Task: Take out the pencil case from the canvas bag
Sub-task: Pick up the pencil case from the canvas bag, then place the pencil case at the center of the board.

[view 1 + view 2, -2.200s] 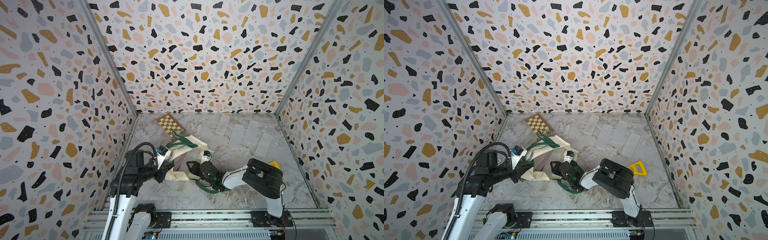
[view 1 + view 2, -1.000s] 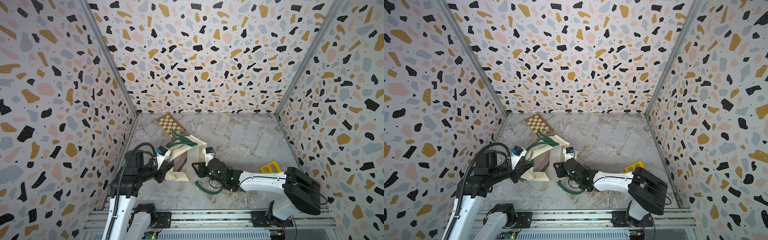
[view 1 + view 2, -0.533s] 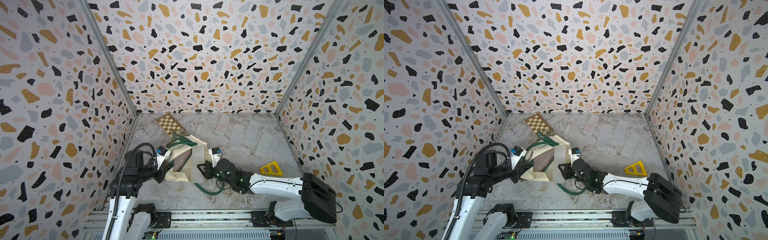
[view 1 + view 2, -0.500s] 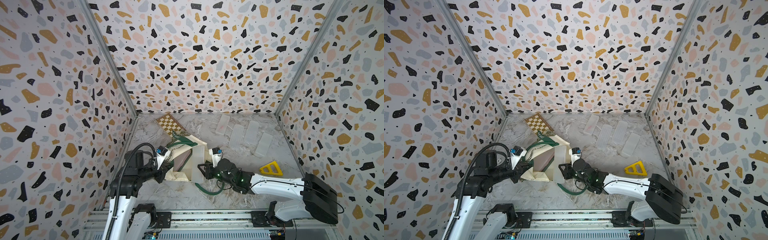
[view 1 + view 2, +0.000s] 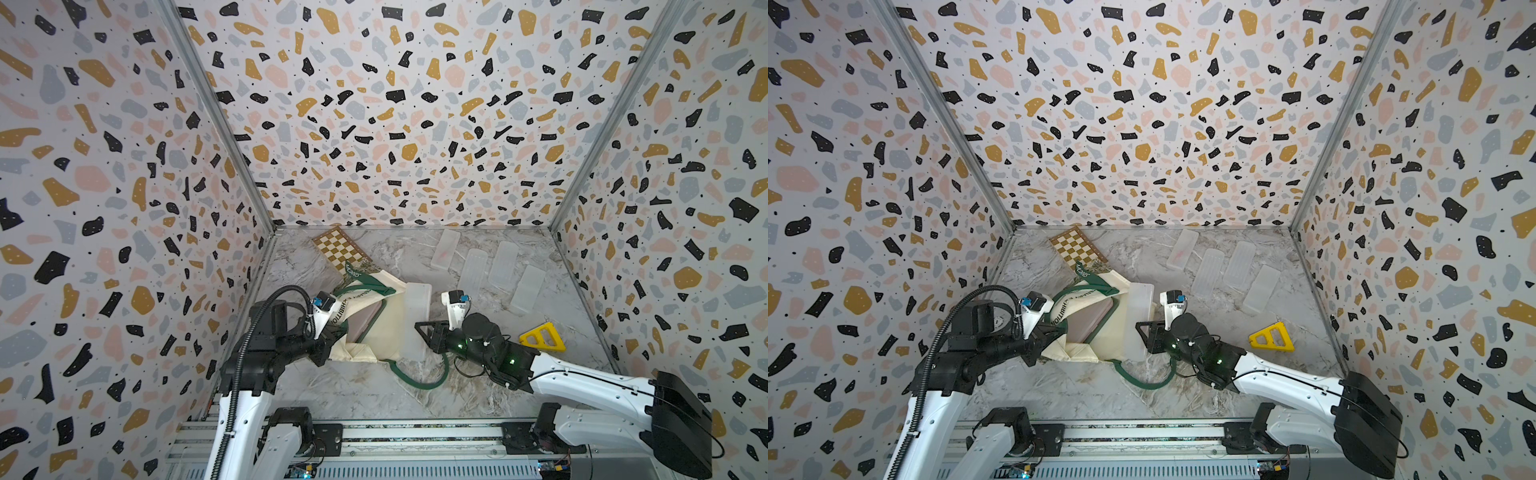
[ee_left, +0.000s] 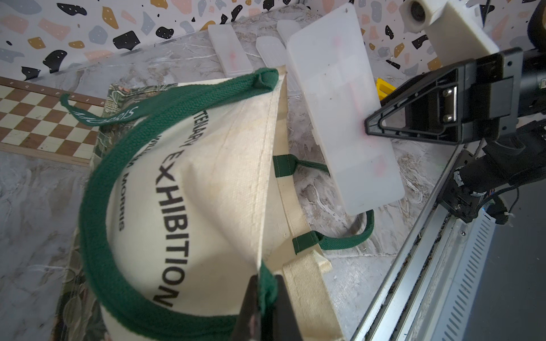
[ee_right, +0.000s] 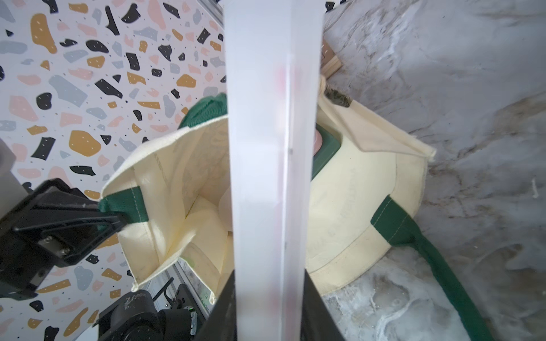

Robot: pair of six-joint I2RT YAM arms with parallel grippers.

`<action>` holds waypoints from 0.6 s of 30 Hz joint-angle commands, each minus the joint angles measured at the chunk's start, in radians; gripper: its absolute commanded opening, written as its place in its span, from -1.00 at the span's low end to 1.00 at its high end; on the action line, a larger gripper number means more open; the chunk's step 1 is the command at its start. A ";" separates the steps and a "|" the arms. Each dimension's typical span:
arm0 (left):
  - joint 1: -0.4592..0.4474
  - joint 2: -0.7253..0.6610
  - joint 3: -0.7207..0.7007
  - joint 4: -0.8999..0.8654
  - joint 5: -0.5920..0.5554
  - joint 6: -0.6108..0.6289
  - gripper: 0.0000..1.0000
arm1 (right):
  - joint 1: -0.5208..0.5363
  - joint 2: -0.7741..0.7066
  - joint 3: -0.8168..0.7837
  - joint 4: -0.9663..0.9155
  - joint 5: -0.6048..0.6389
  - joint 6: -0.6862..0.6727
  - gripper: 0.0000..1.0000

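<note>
Case [image 5: 417, 320], long and frosted, sits clamped across its middle in the right hand [image 5: 424, 338], whose jaws are narrowed onto its flat faces. It stands on edge at that hand's fingertips, clear of the cloth and just outside the mouth of the bag [image 5: 386, 332]; whether its lower end touches the table [image 5: 365, 390] I cannot tell. The left hand [image 6: 266, 295] is fully closed, pinching a green strap [image 6: 94, 183] where it joins the bag's rim, so that side of the mouth stands raised. The bag lies between the two hands, gaping toward the right one, with a flat pink, green-edged thing [image 5: 365, 322] inside. A second strap [image 5: 419, 380] loops on the table below the right hand. A chessboard [image 5: 338, 249] lies beyond the left hand, partly under the bag. Four more frosted cases [image 5: 473, 270] lie flat beyond the right hand, well apart from it, and a yellow triangle [image 5: 542, 338] lies beside that arm.
</note>
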 commanded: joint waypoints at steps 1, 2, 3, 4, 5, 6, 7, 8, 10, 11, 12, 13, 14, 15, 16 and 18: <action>0.006 0.013 0.021 -0.001 -0.010 0.008 -1.00 | -0.027 -0.072 0.002 -0.044 -0.006 -0.019 -0.45; 0.006 0.020 0.029 0.000 -0.012 0.008 -1.00 | -0.038 -0.088 0.003 -0.059 -0.011 -0.020 -0.45; 0.006 0.027 0.037 0.004 -0.011 0.009 -1.00 | -0.048 -0.104 0.003 -0.076 -0.012 -0.022 -0.45; 0.006 0.040 0.052 0.004 -0.009 0.009 -1.00 | -0.057 -0.120 0.004 -0.100 -0.012 -0.025 -0.45; 0.006 0.055 0.071 0.001 -0.004 0.009 -1.00 | -0.068 -0.137 0.005 -0.124 -0.015 -0.024 -0.45; 0.006 0.070 0.093 -0.010 0.000 0.008 -1.00 | -0.079 -0.152 0.004 -0.139 -0.017 -0.024 -0.45; 0.006 0.090 0.120 -0.023 0.005 0.008 -1.00 | -0.091 -0.168 0.002 -0.157 -0.022 -0.024 -0.45; 0.006 0.110 0.151 -0.041 0.011 0.010 -1.00 | -0.107 -0.182 0.000 -0.174 -0.031 -0.024 -0.45; 0.006 0.143 0.204 -0.062 0.021 0.016 -1.00 | -0.135 -0.210 -0.001 -0.206 -0.052 -0.026 -0.45; 0.006 0.156 0.230 -0.070 0.022 0.018 -1.00 | -0.151 -0.224 -0.003 -0.227 -0.057 -0.028 -0.45; 0.006 0.165 0.253 -0.075 0.022 0.018 -1.00 | -0.165 -0.236 -0.004 -0.246 -0.061 -0.026 -0.45; 0.006 0.173 0.277 -0.082 0.021 0.020 -1.00 | -0.181 -0.251 -0.008 -0.262 -0.066 -0.024 -0.45; 0.006 0.177 0.300 -0.090 0.017 0.023 -1.00 | -0.201 -0.262 -0.012 -0.278 -0.077 -0.022 -0.45; 0.006 0.180 0.319 -0.094 0.014 0.022 -1.00 | -0.220 -0.271 -0.013 -0.291 -0.088 -0.022 -0.45; 0.006 0.181 0.337 -0.097 0.010 0.022 -1.00 | -0.242 -0.280 -0.013 -0.307 -0.105 -0.021 -0.45; 0.006 0.185 0.360 -0.096 0.011 0.011 -1.00 | -0.282 -0.295 -0.013 -0.340 -0.133 -0.026 -0.45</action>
